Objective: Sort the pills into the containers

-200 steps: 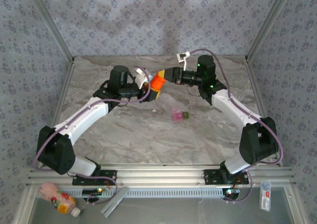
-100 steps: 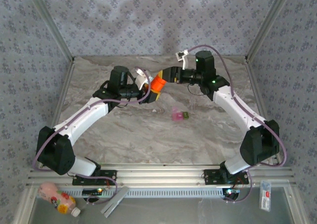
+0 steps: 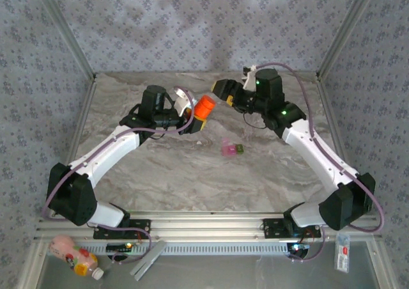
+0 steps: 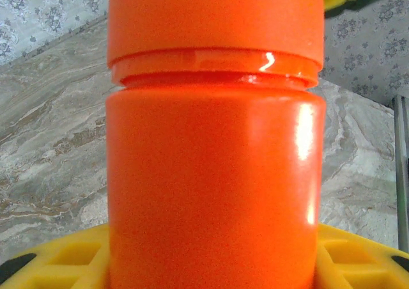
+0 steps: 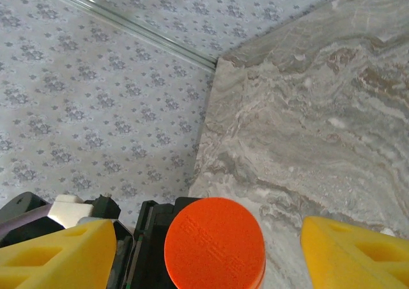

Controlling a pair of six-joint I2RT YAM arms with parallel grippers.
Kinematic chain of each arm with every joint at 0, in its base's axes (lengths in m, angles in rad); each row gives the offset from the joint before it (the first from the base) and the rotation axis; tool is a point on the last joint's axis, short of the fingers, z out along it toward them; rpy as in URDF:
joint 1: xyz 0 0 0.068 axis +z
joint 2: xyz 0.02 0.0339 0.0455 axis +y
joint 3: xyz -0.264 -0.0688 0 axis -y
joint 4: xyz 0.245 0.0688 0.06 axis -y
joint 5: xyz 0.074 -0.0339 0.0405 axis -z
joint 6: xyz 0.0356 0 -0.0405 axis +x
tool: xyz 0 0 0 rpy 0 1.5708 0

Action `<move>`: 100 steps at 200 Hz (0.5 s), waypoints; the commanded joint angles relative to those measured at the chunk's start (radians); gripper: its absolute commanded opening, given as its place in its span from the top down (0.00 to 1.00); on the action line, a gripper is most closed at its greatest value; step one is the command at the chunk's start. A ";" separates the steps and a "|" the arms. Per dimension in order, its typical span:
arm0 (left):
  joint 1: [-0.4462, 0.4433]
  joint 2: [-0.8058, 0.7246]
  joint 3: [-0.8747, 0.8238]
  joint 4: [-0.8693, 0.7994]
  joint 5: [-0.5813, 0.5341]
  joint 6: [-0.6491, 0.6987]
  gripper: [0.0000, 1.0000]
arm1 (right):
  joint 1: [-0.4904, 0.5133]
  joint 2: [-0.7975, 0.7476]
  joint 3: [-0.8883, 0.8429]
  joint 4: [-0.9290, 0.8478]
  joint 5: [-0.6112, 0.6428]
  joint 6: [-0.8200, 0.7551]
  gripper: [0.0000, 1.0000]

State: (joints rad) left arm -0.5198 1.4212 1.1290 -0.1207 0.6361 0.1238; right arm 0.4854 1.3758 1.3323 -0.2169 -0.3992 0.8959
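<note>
Two arms meet over the marble table, and the right one has just backed off.
The left gripper clamps the orange pill bottle sideways in the air. The right gripper, at the cap a second ago, has drawn back with its jaws wide and empty. The pill case lies on the table nearer the bases. The cap sits on, so the bottle is probably unopened.

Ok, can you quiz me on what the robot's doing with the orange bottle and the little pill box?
1. True or false: the orange bottle has its lid on.
2. Which end effector grips the bottle? A left, B right.
3. Fill in: the pill case on the table has a pink half and a ____ half.
Key: 1 true. 2 A, the left end effector. 3 green.
</note>
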 commanded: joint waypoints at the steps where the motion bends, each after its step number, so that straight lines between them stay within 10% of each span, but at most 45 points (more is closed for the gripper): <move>1: -0.004 -0.005 0.031 0.006 0.023 0.021 1.00 | 0.029 0.014 0.037 -0.043 0.089 0.048 0.22; 100: -0.006 -0.004 0.028 0.011 0.027 0.016 1.00 | 0.108 0.076 0.057 -0.031 0.088 0.043 0.28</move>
State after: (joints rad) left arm -0.5198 1.4212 1.1290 -0.1207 0.6361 0.1238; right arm 0.5827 1.4384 1.3529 -0.2443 -0.3279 0.9283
